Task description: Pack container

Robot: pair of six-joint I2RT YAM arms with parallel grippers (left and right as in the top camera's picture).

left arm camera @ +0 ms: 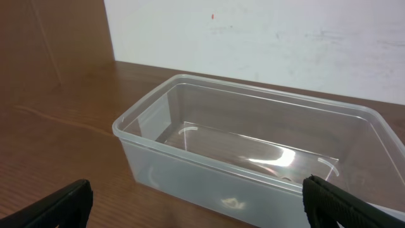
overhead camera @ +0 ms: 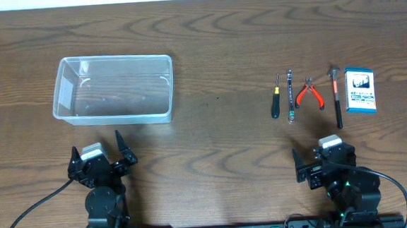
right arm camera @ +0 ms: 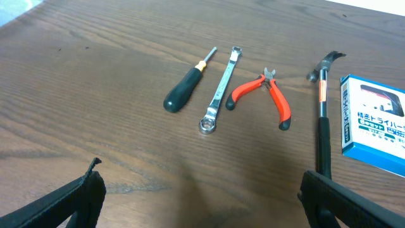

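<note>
- Left claw point(overhead camera: 100, 154): parked at the near left, fingers spread wide, holding nothing. It faces the near wall of the container point(overhead camera: 112, 118). A low forward advance is likely to shove the light bin along the tabletop point(overhead camera: 220, 148) rather than clear its rim.
- Right claw point(right arm camera: 202, 202): parked at the near right, fingers spread wide, holding nothing. The tool row lies just beyond it.
- Hammer point(overhead camera: 336, 99): lies with its handle near and its head far. A grip low on the handle would probably let the heavy head swing down and slip out.
- Screwdriver point(overhead camera: 276, 104) and wrench point(overhead camera: 290, 94): they lie flat, just beside each other. A wide-open descent may trap both or flick one aside. The thin wrench gives little to pinch, so the fingertips may scrape the tabletop.
- Pliers point(overhead camera: 309, 93): the splayed red handles may close or twist under the squeeze.
- Blue-and-white box point(overhead camera: 360, 89): it sits just right of the hammer, where a misaligned approach can knock it.
- Container: it stands empty at the left, well apart from the tools. The long carry raises the drop risk, and the clear rim is hard to judge, so a tool may strike it.
</note>
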